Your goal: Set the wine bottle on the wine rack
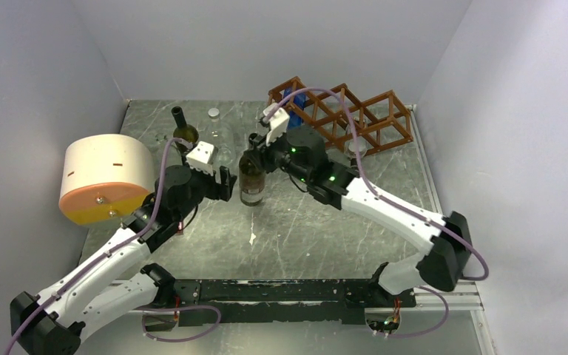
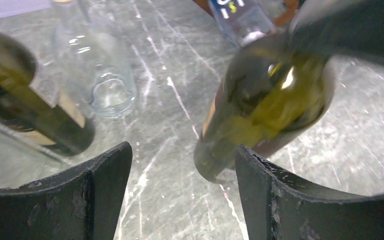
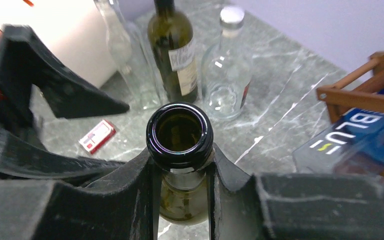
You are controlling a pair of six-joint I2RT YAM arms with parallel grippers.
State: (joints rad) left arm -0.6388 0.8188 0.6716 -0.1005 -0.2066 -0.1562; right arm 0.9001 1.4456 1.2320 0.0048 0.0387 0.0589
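Right gripper (image 3: 180, 172) clamped on the neck of the upright wine bottle (image 1: 251, 185) just under its lip, forearm running back toward 4 o'clock, left gripper (image 1: 228, 183) jaws apart, gripping nothing, at the bottle's 9 o'clock, wine rack (image 1: 347, 118) at its 1 o'clock, well apart.

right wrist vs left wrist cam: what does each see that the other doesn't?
Right wrist only: right gripper shut on the neck of the wine bottle, the bottle's open mouth, and a red-and-white box.
Left wrist only: the bottle's lower body and base seen between the left gripper's spread fingers.
Both: that bottle, the open left gripper, the labelled dark bottle, the clear glass bottle, and the blue-labelled item in the wine rack.
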